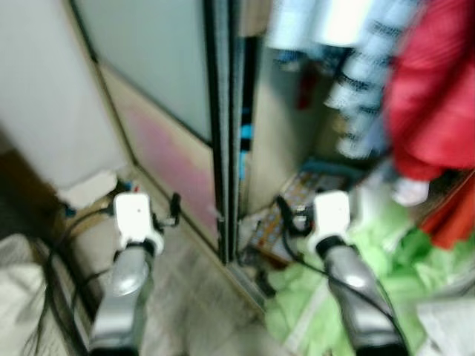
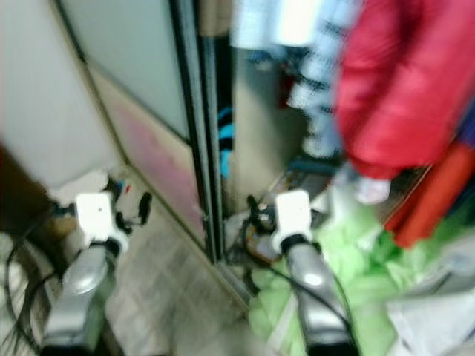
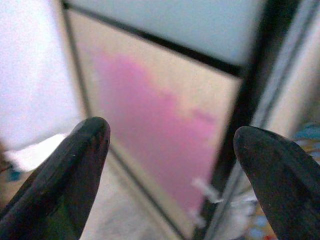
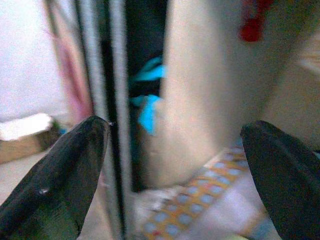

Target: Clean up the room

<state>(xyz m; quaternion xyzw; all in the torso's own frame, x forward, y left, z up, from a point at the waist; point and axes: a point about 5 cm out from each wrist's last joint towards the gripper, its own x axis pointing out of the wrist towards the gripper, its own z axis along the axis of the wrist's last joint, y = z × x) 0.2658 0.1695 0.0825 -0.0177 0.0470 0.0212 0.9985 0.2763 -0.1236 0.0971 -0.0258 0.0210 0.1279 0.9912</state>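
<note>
So the robot's moving right in front of a wardrobe, and everything's blurry. The sliding door point(image 1: 159, 111) is the big landmark: frosted panel up top, a lower panel with a pinkish smear, dark frame down its edge. Left of the door there's a pale wall point(image 1: 44, 96) and grey floor point(image 1: 185, 297) running along the door's track.

Right of the door the wardrobe is open. A red jacket point(image 1: 434, 96) hangs inside with a light blue patterned garment point(image 1: 356, 81) beside it, and under them a heap of green fabric point(image 1: 319, 297) spills out across the floor, plus a patterned flat box or book point(image 1: 286, 211) just inside the door edge. That mess looks like the cleanup stuff. Black cables point(image 1: 52, 297) hang from the robot's left arm.

The right wrist view catches something bright blue point(image 4: 147, 100) tucked behind the door frame.

Both arms reach forward, low. Left gripper point(image 3: 170, 165) points at the pink panel, fingers spread wide, nothing between them. Right gripper point(image 4: 175, 170) aims at the wardrobe opening, also spread and empty.
</note>
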